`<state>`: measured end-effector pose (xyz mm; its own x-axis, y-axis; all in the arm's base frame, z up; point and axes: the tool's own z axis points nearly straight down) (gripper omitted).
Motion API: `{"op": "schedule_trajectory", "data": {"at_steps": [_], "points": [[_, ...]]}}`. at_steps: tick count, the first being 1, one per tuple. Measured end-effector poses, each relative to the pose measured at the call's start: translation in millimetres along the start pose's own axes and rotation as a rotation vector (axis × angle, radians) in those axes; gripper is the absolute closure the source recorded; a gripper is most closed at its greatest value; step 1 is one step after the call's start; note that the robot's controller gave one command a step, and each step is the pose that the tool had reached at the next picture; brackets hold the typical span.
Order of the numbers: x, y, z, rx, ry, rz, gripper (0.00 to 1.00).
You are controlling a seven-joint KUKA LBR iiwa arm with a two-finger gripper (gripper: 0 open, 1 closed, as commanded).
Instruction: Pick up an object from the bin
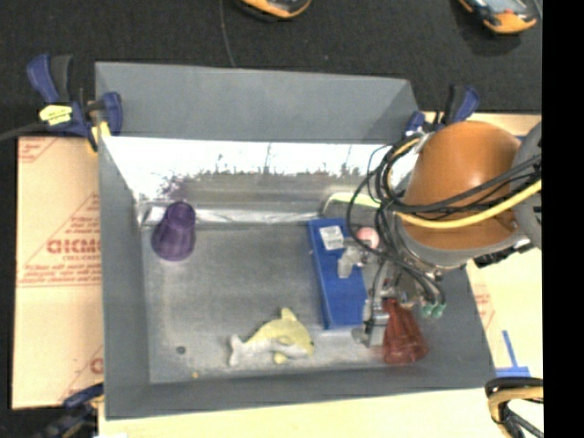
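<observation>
Grey metal makes up the bin (123, 272), and the arm comes in over its right edge under a rounded orange cover (461, 185) looped with black and yellow cables (456, 215). The claw (372, 325) sits low near the bin's near right corner, just beside the near end of a blue box (333, 281) on one side and a dark red translucent cup (401, 338) on the other. Whether it is spread or pressed together cannot be told, nor whether it touches either thing. A small pink thing (366, 237) shows by the far end of the box. A pale yellow dolphin toy (274, 340) lies along the near edge, and a purple cup (173, 231) sits by the far left corner, well apart from the claw.
</observation>
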<state>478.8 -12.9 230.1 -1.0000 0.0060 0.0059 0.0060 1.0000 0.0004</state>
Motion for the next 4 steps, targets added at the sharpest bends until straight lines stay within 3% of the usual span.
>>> {"op": "schedule_trajectory", "data": {"at_steps": [1,2,3,4], "points": [[-1.7,0.0,-3.8,0.000,-0.009,-0.001,0.00],[-7.6,65.4,51.6,-0.001,-0.013,0.070,0.00],[-6.3,115.3,88.8,-0.002,-0.006,0.097,0.00],[-0.3,94.9,126.7,0.000,-0.011,-0.136,0.00]]}}
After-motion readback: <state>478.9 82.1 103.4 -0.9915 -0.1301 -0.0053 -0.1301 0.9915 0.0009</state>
